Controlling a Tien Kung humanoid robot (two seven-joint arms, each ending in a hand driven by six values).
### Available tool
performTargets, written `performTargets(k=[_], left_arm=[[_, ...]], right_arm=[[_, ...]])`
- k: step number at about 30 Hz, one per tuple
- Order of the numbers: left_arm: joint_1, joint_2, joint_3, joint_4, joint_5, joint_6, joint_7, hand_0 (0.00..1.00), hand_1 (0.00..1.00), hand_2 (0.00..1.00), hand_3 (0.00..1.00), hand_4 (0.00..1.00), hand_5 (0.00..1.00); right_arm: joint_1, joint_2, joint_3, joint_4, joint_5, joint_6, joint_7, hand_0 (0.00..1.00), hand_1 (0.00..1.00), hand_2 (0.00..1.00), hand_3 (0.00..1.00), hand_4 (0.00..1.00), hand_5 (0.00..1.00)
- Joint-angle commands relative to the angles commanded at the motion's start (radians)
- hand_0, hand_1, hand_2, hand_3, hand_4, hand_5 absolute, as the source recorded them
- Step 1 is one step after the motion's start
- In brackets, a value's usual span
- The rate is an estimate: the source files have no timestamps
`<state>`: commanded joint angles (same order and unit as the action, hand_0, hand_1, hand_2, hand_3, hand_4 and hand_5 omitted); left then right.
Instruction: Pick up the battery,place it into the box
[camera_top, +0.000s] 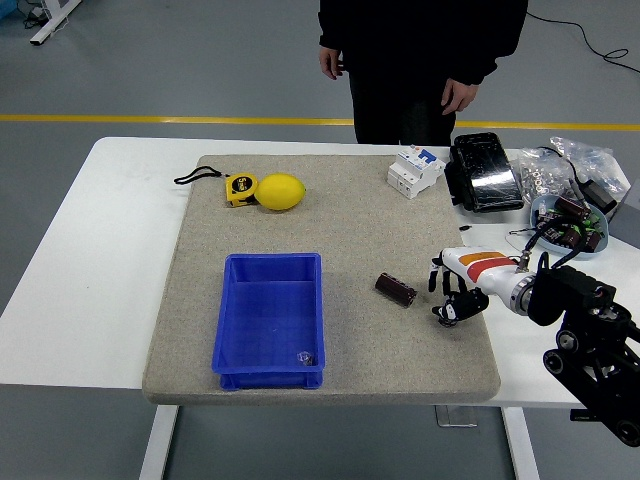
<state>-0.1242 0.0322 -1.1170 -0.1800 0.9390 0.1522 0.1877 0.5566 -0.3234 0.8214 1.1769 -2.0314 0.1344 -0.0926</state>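
Observation:
The battery (396, 289), a short dark maroon cylinder, lies on its side on the grey mat (330, 215) right of centre. The blue box (269, 318) stands on the mat's front left, with a small dark item in its near right corner. My right hand (452, 295), white with black fingers, hovers over the mat a short way right of the battery, fingers loosely curled downward and holding nothing. The battery and the hand are apart. My left arm does not show.
A yellow tape measure (239, 188) and a lemon (281, 192) lie at the mat's back left. A white circuit breaker (415, 170), a black device (485, 173) and a bowl of parts (569, 222) crowd the back right. A person (420, 60) stands at the far side, hands hanging.

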Motion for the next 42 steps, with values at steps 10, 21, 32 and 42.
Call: performTargets(k=[10,21,32,42], left_arm=[[0.000,0.001,-0.001,0.000,0.001,0.000,0.000,0.744,0.692,0.707,0.595,0.645,0.553],[0.005,0.001,-0.015,0.000,0.018,0.001,0.003,0.744,0.692,0.708,0.595,0.646,0.553],[0.014,-0.001,-0.027,0.000,0.034,0.000,0.007,0.743,0.692,0.709,0.595,0.646,0.554],[0.011,-0.001,-0.024,0.000,0.034,-0.001,0.008,0.743,0.692,0.710,0.595,0.647,0.555]], right_arm=[[-0.004,-0.016,0.017,0.022,-0.027,0.053,-0.010,0.142,0.327,0.595,0.664,0.998,0.385],[-0.023,-0.047,0.037,0.056,-0.045,0.078,-0.013,0.163,0.342,0.625,0.687,0.998,0.410],[-0.046,-0.059,0.025,0.051,-0.039,0.057,-0.005,0.144,0.319,0.501,0.539,0.998,0.367],[-0.039,-0.048,0.010,0.041,-0.040,0.030,-0.006,0.130,0.309,0.459,0.496,0.956,0.346]])
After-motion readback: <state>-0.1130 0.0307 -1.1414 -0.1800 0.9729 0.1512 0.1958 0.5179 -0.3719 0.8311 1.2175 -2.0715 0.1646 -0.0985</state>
